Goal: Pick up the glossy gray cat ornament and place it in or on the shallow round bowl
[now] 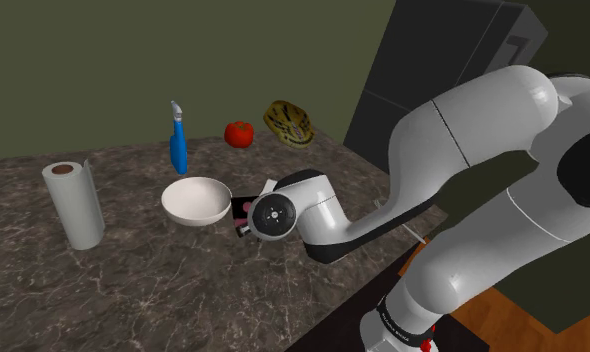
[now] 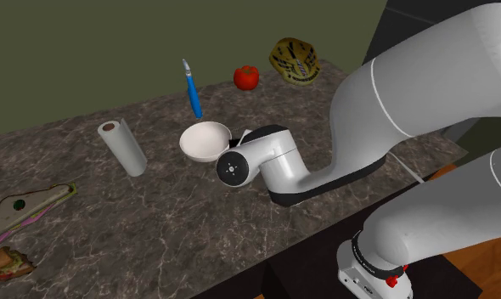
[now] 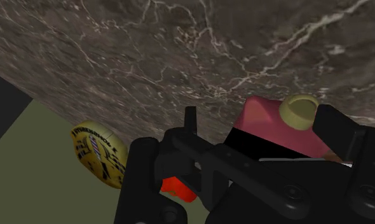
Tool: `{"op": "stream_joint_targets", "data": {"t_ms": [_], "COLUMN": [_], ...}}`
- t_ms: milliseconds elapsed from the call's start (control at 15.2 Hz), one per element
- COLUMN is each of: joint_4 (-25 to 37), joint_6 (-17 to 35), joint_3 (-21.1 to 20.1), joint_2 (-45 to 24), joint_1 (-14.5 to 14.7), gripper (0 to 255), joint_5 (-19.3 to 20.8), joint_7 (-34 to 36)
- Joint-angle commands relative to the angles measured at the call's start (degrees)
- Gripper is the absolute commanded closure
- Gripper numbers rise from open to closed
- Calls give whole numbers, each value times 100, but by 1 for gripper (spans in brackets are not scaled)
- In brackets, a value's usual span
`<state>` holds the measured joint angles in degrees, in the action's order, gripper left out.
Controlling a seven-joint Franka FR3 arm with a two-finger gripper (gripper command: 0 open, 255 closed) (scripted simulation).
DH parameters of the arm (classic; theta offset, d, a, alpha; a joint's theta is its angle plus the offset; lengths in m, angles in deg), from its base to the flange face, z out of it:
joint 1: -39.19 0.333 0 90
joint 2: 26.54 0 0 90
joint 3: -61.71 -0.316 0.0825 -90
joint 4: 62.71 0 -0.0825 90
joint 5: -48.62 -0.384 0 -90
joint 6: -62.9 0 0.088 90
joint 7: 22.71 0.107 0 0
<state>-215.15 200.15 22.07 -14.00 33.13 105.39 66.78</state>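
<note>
In the shoulder view the white arm [image 1: 483, 180] bends low over the dark marble counter [image 1: 133, 290], and its claw [image 1: 249, 200] hangs just beside the rim of the white bowl [image 1: 196, 200], which sits mid-counter. The cat [image 1: 244, 209], drawn pink rather than gray, is right at the claw on the side toward the counter's left end. A paper roll [image 1: 73, 203] stands upright near that left end. Along the back edge by the green wall are a blue spray bottle [image 1: 178, 143], a tomato [image 1: 239, 133] and a yellow helmet [image 1: 289, 123]. In the second exterior view the claw [image 2: 238, 136] is again just beside the bowl [image 2: 205, 140], with the roll [image 2: 123, 147] well apart toward the counter's left end. The bottle [image 2: 192, 92], tomato [image 2: 246, 77] and helmet [image 2: 295, 60] line the back edge, and two sandwiches [image 2: 28, 204] lie at the far left end. In the wrist view the cat [image 3: 262, 118], pink with a cream knob, sits close inside the claw [image 3: 259, 127] with the counter [image 3: 180, 51] behind it. The helmet [image 3: 98, 153] and tomato [image 3: 173, 188] show beyond, against the green wall [image 3: 40, 172]. Whether the claw is clenched on the cat or released, I cannot tell.
</note>
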Motion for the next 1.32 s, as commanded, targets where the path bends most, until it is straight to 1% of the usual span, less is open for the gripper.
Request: {"op": "stream_joint_targets", "data": {"t_ms": [0, 330, 396, 990, 1056, 1188, 1254], "joint_4": [-13, -13, -13, -16, -16, 109, 110], "joint_6": [23, 23, 23, 25, 25, 765, 1084], "joint_3": [4, 4, 4, 5, 5, 700, 1138], "joint_2": [-24, -24, -24, -21, -21, 264, 379], "joint_1": [-27, -28, -27, -27, -27, 136, 306], "gripper": [0, 0, 255, 255, 0, 0, 0], "joint_5": [62, 63, 62, 61, 61, -1779, -2757], "joint_7": [40, 41, 39, 39, 39, -152, -317]}}
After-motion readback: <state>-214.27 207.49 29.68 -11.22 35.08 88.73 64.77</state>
